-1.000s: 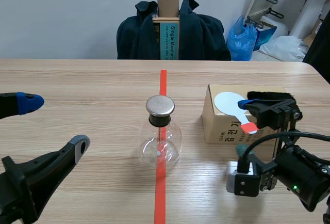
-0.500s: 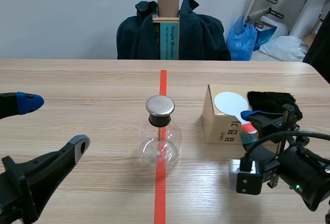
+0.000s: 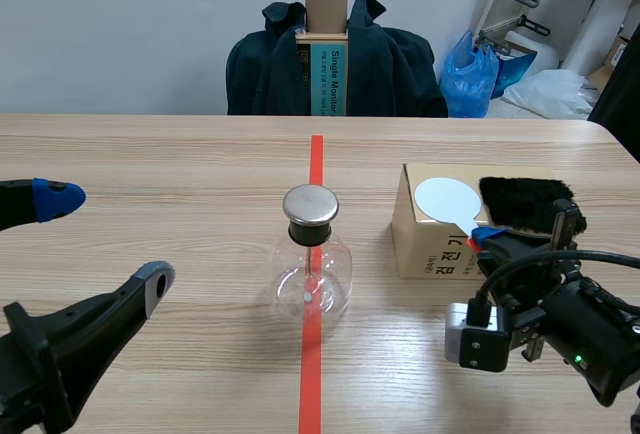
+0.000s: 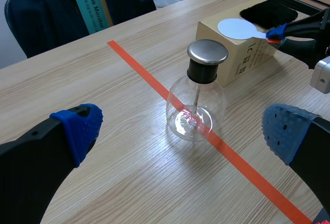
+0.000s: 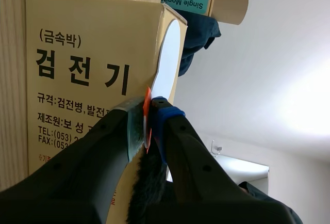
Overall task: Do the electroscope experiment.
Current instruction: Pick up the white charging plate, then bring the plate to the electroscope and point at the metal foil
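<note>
Right gripper [image 5: 147,126] is pinching the orange-red handle of the white disc paddle [image 3: 447,199], which is resting on the cardboard box [image 3: 425,254]. The paddle is probably thin, light and bendy, so the handle is the place to hold it. Left gripper [image 3: 105,239] is hanging spread wide, short of the fragile glass electroscope flask [image 3: 312,272].

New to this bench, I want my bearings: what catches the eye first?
A round glass flask with a metal cap stands on the orange-red tape line mid-table. To its right, the right gripper is shut on the handle of a white disc over a cardboard box, beside black fur.
</note>
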`<state>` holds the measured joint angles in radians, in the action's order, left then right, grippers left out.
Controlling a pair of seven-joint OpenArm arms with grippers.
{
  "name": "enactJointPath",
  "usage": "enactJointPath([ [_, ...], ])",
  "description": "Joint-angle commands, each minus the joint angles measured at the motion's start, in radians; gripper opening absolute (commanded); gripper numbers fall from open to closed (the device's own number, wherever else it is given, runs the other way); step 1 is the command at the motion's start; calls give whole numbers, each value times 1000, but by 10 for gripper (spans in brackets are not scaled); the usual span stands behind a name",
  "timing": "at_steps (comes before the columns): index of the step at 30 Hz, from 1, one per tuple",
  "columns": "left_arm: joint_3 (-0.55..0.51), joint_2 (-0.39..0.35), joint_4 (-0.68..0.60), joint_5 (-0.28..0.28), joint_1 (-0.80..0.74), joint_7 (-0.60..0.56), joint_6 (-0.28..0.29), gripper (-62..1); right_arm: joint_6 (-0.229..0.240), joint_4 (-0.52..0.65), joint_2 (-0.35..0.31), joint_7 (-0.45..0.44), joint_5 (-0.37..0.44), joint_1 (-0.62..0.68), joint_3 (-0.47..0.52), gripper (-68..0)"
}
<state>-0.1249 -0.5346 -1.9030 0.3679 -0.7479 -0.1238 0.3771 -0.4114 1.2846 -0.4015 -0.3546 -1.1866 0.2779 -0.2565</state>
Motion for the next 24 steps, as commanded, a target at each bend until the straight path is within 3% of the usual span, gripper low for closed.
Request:
enactJointPath([
  [1, 1, 2, -19, 10, 3, -16, 3, 14, -13, 14, -8, 4, 4, -9, 15, -669],
  [9, 1, 2, -19, 10, 3, -13, 3, 14, -129, 37, -15, 3, 16, -6, 46, -668],
  [15, 1, 2, -2, -31, 23, 61, 2, 14, -132, 133, -63, -27, 80, 5, 91, -669],
  [16, 1, -1, 10, -40, 37, 86, 2, -35, -132, 164, -77, -34, 109, 13, 101, -669],
  [20, 23, -46, 127, -35, 130, 108, 26, -379, -151, 309, -140, -56, 280, 58, 151, -669],
  [22, 58, -69, 215, -35, 204, 105, 59, -543, -182, 378, -158, -56, 342, 72, 183, -669],
  [23, 79, -73, 267, -36, 245, 94, 77, -595, -204, 404, -158, -53, 361, 72, 198, -669],
  [24, 102, -76, 317, -36, 286, 83, 95, -584, -230, 425, -155, -51, 378, 70, 210, -669],
])
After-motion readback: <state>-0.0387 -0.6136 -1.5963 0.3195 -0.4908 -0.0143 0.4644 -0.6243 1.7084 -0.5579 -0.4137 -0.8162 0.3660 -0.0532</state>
